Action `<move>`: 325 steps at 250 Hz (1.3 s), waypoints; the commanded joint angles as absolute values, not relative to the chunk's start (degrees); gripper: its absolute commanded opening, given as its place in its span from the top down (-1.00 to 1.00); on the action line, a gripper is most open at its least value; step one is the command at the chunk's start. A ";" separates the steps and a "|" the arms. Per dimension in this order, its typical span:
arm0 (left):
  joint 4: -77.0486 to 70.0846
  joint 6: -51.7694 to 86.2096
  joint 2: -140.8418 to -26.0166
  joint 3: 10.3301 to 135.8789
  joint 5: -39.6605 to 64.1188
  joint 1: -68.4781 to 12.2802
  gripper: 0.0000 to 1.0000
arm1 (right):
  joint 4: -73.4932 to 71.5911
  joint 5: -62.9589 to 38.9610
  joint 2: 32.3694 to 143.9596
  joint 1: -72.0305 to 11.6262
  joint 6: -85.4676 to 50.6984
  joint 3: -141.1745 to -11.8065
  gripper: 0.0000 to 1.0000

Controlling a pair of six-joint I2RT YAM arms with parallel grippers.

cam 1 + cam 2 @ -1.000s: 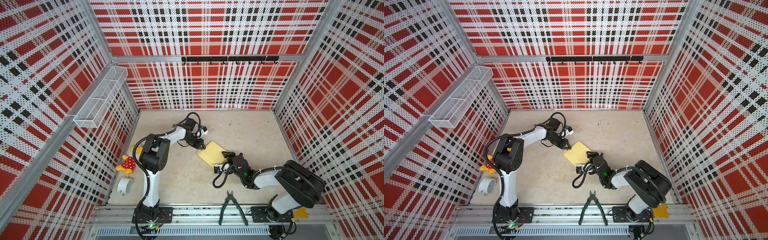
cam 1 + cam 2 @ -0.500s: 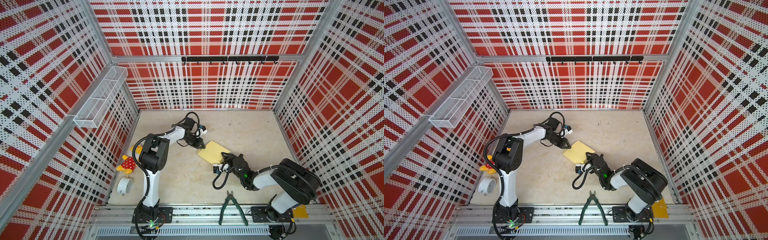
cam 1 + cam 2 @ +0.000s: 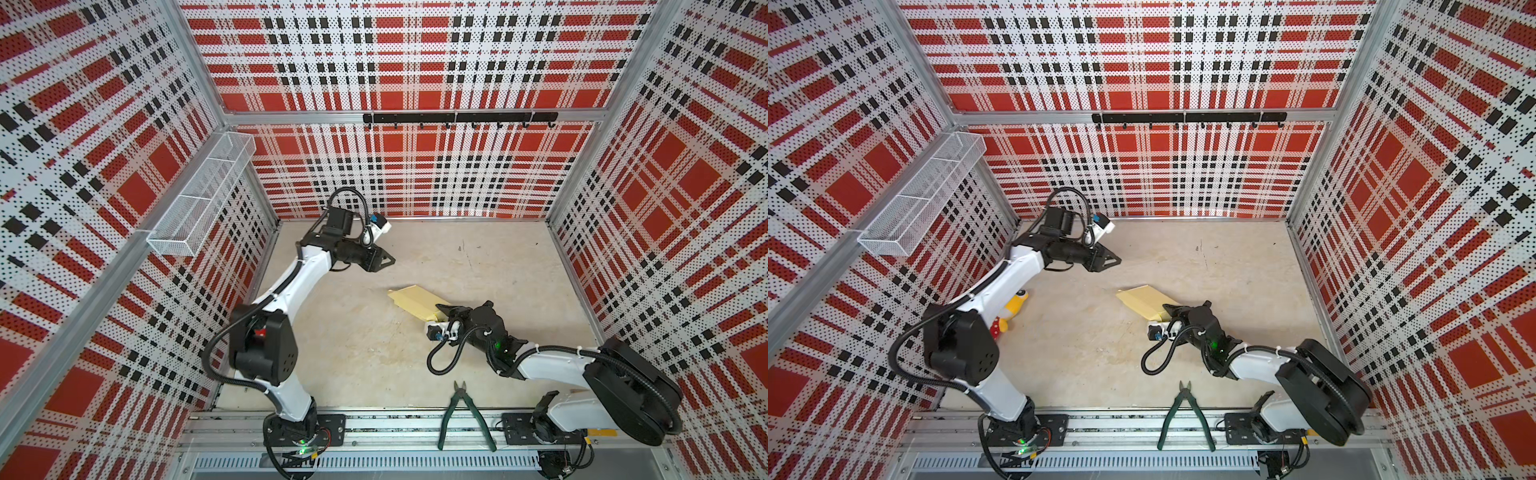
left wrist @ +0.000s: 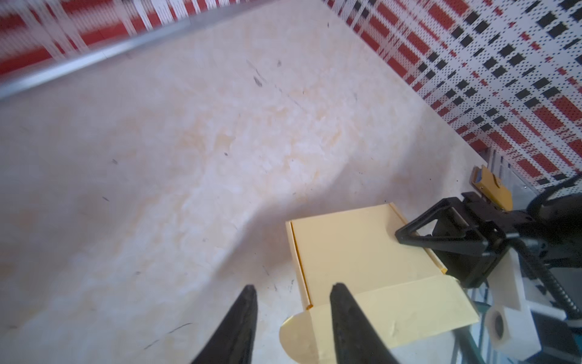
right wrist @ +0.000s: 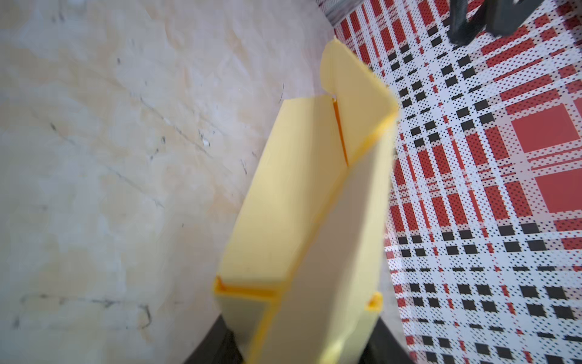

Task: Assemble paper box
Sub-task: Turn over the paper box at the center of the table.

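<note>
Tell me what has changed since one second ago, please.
The left gripper let go of the pale yellow card box and drew back away from it, jaws open. The right gripper closed on the box's near end. The box was lifted and tilted; the green-handled pliers stayed in place.

Robot test cell in a laboratory. Perforated plaid wall panels [image 3: 415, 62] on an aluminium frame [image 3: 291, 118] enclose a beige worktop [image 3: 478, 257]. The left arm [image 3: 291, 274] and right arm [image 3: 552, 365] are bolted to a slotted rail [image 3: 395, 428] along the near edge of the worktop. A hook bar [image 3: 457, 117] and wire basket [image 3: 199, 195] hang on the walls above the jaws.
</note>
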State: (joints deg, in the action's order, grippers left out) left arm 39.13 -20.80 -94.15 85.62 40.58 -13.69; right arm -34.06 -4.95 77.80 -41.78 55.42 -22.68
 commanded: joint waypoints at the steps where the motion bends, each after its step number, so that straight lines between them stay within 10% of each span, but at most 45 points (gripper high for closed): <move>1: 42.28 -35.23 -88.93 85.33 42.78 -14.10 -0.07 | -33.30 -16.15 76.72 -41.11 43.28 -25.82 0.08; 108: 72.27 -70.02 -84.66 91.17 31.37 -23.98 -0.41 | -55.74 -29.42 86.61 -40.69 20.17 -25.33 0.05; 249: 69.24 -78.23 -89.97 85.34 19.65 -27.51 -0.81 | -69.51 -33.35 98.13 -40.68 13.76 -23.66 0.17; 325: 65.36 -74.19 -93.25 81.74 20.36 -28.30 -0.70 | -73.70 -36.00 102.31 -40.69 11.22 -24.41 0.17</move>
